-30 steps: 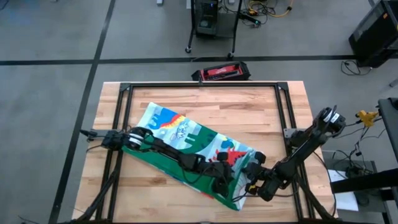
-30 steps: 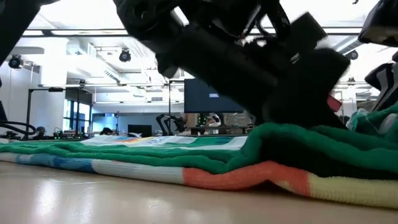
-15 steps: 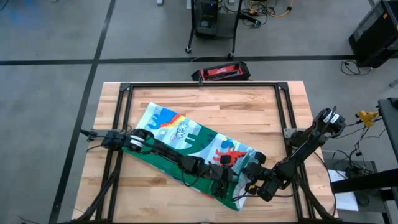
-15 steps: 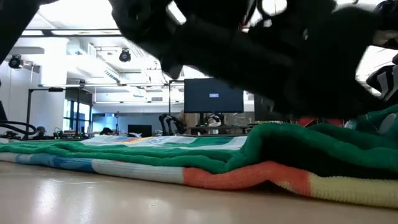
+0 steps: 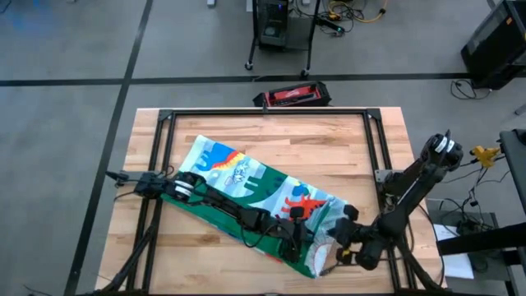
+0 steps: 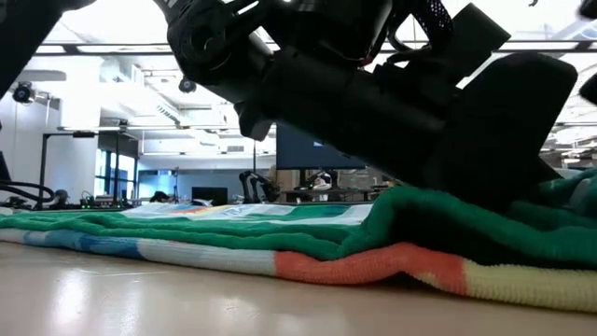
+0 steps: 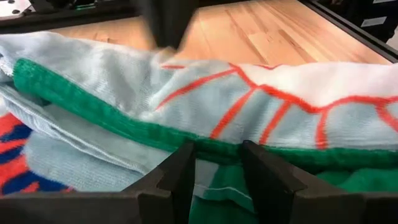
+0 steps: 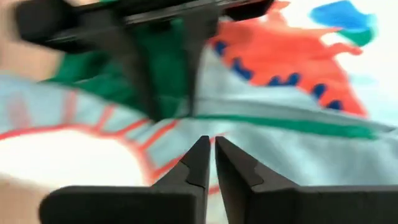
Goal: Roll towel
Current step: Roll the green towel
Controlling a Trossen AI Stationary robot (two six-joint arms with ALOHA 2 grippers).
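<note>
- Green-backed cloth, one piece only: in the high view the towel (image 5: 255, 193) lies slantwise across the wooden table (image 5: 271, 131), folded into a long band with its dinosaur face up along the far side and its green back turned over along the near edge. The left gripper (image 5: 306, 238) lies low on the towel's near right end; the right gripper (image 5: 341, 245) sits just beside that end at the band's corner. Two arms, two grippers, one towel. Beyond the table's far edge a red-and-black case (image 5: 292, 96) lies on the floor.
- In the low view the towel (image 6: 308, 247) is flat to the left and humps up in a green fold to the right, where a dark arm (image 6: 373, 84) presses onto it. No tight coil shows; I judge the rolling barely begun, with nearly the whole length left.
- In the left wrist view the left gripper (image 7: 217, 165) has its fingers set apart around the green border of the towel (image 7: 261, 106), with cloth lying between them; I cannot tell whether they pinch it.
- In the right wrist view the right gripper (image 8: 208, 158) has its fingers nearly closed with nothing between them, hovering over the towel (image 8: 298, 130).
</note>
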